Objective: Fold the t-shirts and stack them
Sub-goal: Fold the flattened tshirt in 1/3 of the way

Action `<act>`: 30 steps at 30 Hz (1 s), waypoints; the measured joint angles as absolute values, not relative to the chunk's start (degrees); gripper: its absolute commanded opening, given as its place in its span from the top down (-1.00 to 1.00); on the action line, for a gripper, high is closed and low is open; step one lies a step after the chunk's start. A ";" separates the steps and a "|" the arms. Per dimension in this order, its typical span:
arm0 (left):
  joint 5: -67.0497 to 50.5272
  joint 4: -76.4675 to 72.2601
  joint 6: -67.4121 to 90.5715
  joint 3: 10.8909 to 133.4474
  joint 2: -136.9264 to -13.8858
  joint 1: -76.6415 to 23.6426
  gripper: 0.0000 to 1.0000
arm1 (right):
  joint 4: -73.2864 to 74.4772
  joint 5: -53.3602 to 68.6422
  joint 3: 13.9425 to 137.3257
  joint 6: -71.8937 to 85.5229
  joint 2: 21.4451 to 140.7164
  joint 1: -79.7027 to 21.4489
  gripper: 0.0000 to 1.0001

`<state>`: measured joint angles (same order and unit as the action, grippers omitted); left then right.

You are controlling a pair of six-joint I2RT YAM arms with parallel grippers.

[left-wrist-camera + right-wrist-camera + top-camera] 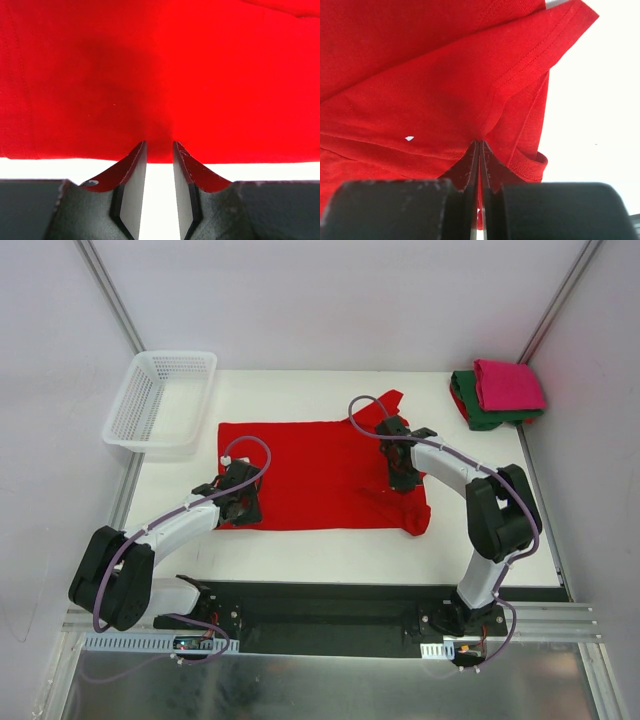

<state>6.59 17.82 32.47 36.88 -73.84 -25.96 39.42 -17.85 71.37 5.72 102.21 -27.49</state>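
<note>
Right wrist: R end effector [479,146] pinching red t-shirt [420,75], cloth spreading beyond tips.

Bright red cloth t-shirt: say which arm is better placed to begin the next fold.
Right, probably. The right gripper is shut on the bright red cloth t-shirt near a sleeve; the left gripper sits at its edge with jaws apart.

A white mesh basket [130,412] sits at upper left, at the white table's [330,552] corner. A metal rail [550,621] crosses the bottom.
</note>
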 measured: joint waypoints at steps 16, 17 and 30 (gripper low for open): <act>6.59 17.82 32.49 36.88 -73.78 -25.96 0.46 | 39.09 -15.55 75.57 5.23 101.95 -27.49 0.98; 6.59 17.82 32.49 36.88 -73.76 -25.96 0.46 | 39.03 -15.31 76.42 5.21 101.95 -27.49 0.98; 6.59 17.85 32.49 36.73 -73.10 -25.96 0.46 | 36.77 -9.80 87.09 3.55 108.31 -27.49 0.98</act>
